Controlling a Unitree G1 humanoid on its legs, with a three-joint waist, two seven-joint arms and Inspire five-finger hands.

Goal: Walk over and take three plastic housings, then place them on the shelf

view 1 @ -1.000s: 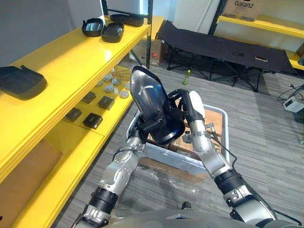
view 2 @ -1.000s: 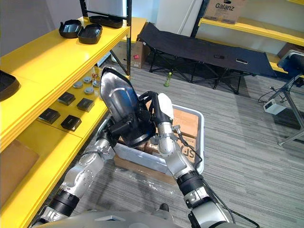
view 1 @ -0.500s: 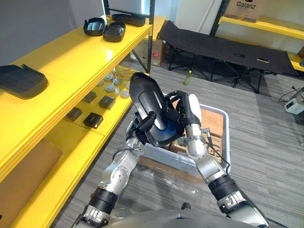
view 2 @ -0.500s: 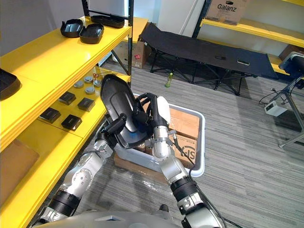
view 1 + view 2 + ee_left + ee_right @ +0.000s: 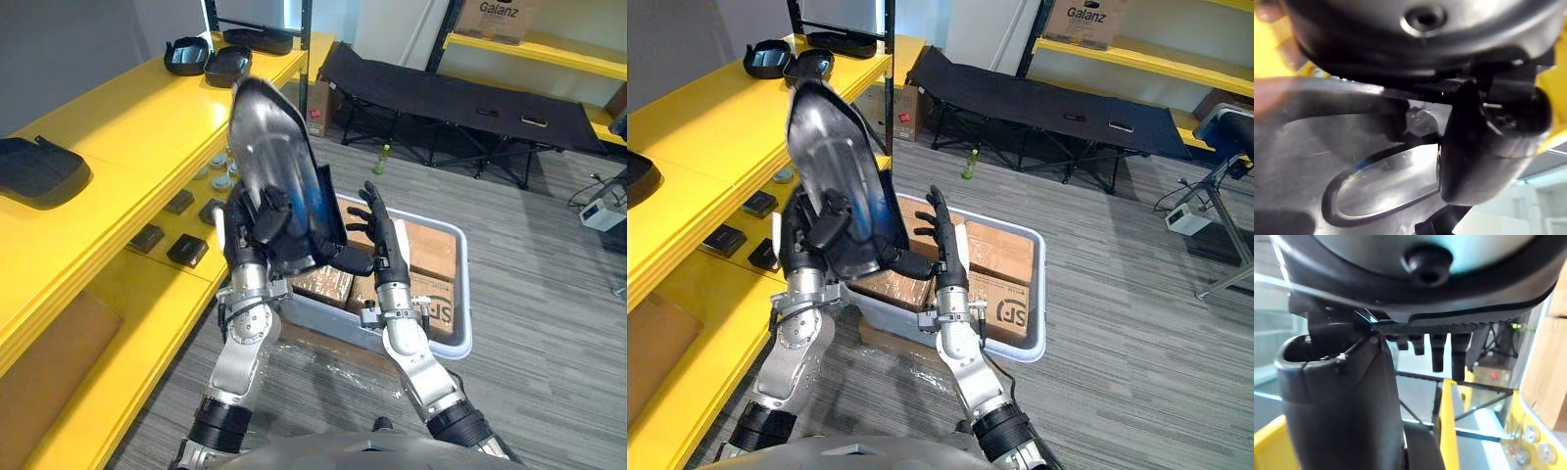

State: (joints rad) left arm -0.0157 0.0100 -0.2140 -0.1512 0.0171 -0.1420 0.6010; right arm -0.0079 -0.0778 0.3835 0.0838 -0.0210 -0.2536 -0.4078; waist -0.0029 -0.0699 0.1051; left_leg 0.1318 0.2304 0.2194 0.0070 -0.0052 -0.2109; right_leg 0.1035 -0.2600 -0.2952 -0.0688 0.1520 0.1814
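- You have one plastic housing (image 5: pixel 277 147) in the air. It is lifted high and stands nearly upright, beside the edge of the yellow shelf (image 5: pixel 127 127).
- The left hand (image 5: pixel 260 235) carries it: its fingers (image 5: pixel 266 208) are curled round the lower part of the housing, and the long shell rises above them.
- The right hand (image 5: pixel 384 253) is just beside the lower rim of the housing. Its fingers (image 5: pixel 376 208) are straight and spread, pointing up, and they hold nothing. The thumb reaches toward the rim, but you cannot tell if it touches.
- On the top board of the shelf you can count four more dark housings: one (image 5: pixel 39 168) on the near part and three (image 5: pixel 227 65) together at the far end.
- One grey bin (image 5: pixel 460 299) stands on the floor under both hands, with cardboard boxes (image 5: pixel 997 253) inside. At least three box tops show.
- One black folding cot (image 5: pixel 460 98) stands behind the bin, well apart.
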